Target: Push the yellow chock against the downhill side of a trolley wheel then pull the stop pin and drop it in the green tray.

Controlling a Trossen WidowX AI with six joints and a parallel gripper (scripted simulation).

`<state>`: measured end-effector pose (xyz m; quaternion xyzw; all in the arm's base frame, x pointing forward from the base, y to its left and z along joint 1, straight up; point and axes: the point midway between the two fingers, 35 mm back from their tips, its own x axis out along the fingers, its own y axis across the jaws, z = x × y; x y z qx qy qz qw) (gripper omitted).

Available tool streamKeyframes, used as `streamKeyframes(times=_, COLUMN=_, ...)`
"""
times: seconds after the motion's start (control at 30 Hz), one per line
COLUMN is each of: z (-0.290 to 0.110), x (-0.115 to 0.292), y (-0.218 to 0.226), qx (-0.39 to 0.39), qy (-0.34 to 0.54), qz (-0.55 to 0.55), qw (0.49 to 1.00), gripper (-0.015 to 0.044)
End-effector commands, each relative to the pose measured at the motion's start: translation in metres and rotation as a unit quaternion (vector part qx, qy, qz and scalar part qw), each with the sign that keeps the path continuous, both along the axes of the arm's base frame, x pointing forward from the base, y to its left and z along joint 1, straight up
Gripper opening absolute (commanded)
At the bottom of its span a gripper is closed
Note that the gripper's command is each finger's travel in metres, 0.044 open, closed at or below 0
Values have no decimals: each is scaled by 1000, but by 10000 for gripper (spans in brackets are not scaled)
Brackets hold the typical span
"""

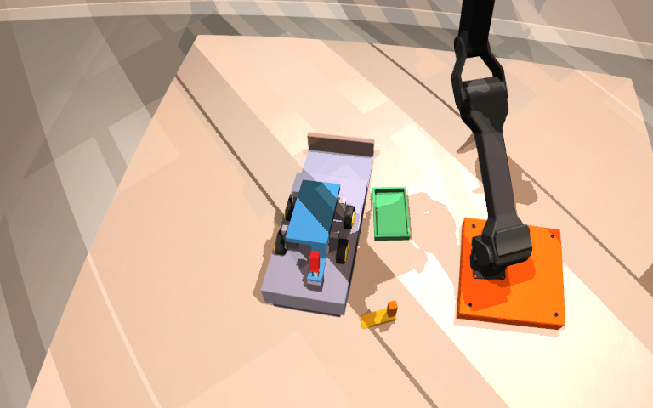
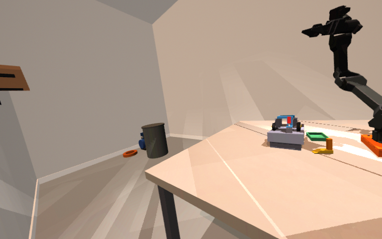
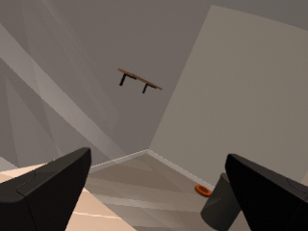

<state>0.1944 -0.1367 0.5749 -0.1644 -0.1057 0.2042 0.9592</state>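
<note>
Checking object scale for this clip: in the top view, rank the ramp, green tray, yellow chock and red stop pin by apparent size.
1. Ramp
2. Green tray
3. Yellow chock
4. Red stop pin

All lie at a similar distance from the camera, so the order looks reliable.

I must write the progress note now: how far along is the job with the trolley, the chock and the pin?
Nothing looks done yet. The yellow chock with orange handle lies on the table, apart from the grey ramp. The red-headed stop pin sits in place by the blue trolley; the green tray holds nothing. The black gripper is open, raised high. All steps remain.
</note>
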Motion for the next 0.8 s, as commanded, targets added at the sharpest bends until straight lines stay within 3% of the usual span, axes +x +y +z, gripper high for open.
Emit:
streamKeyframes(times=0.0, z=0, x=-1, y=1, qx=0, qy=0, qz=0, qw=1000, gripper=374)
streamKeyframes(times=0.23, z=7, x=-28, y=50, qx=-2, qy=-7, qz=9, qw=1000, gripper=190)
streamKeyframes(times=0.5, z=2, x=-60, y=132, qx=-16, qy=-5, qz=45, qw=999, gripper=190)
streamKeyframes(times=0.77, z=-32, x=-67, y=210, qx=3, qy=77, qz=57, qw=995, gripper=190)
